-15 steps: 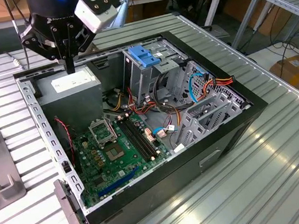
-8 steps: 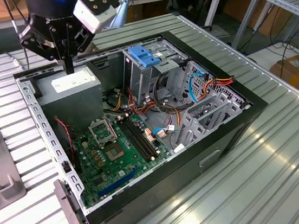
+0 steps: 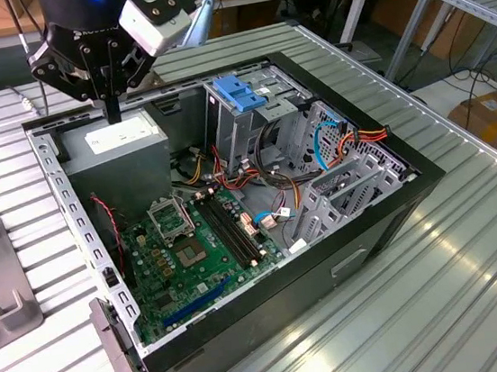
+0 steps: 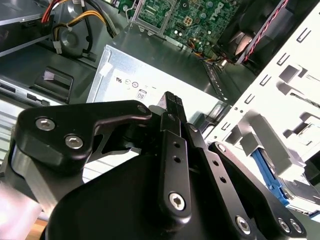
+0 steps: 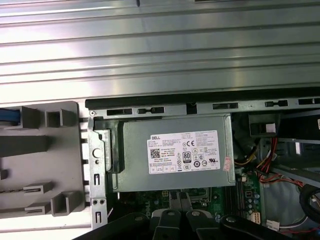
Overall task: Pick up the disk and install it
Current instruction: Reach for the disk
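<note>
1. The gripper (image 3: 112, 110) is seen hanging over the power box (image 3: 121, 143), inside one end of the open computer case (image 3: 363, 235).
2. Its fingers are pressed together, and nothing is held between them.
3. The disk (image 5: 7, 116) is thought to be the blue-edged piece lying in the grey holder (image 5: 50, 145) on the bench (image 3: 478, 285), just beside the case. A small bit of it can be seen in the first wrist view, so this cannot be told for sure.
4. The disk is not touched by the gripper, so it is judged not to be picked up yet.
5. The drive bay (image 3: 242, 137), with the blue bracket (image 3: 239, 92) on top, is found deeper in the case, well apart from the gripper.
6. Both jobs, the picking up and the putting in, are judged to be left.
</note>
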Robot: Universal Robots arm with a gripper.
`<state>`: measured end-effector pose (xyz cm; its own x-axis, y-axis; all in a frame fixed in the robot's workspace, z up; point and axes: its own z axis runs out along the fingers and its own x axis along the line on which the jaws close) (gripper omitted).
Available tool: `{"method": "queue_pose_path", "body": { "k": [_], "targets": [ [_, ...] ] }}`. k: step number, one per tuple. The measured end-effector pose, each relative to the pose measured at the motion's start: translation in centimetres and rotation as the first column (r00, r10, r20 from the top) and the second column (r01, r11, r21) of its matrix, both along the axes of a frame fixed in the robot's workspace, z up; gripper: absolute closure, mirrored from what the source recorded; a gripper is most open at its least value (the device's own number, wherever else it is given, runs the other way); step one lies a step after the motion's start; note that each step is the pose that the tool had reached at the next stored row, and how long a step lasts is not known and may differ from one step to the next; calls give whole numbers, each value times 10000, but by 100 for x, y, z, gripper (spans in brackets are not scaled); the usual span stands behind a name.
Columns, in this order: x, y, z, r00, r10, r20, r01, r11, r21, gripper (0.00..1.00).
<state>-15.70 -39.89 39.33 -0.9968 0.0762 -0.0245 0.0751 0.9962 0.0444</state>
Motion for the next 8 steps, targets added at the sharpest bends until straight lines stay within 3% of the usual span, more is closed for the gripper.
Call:
{"method": "queue_pose_path", "body": {
  "k": [8],
  "targets": [
    [-25, 0, 0, 10000, 0, 0, 0, 10000, 0, 90]
  ]
}}
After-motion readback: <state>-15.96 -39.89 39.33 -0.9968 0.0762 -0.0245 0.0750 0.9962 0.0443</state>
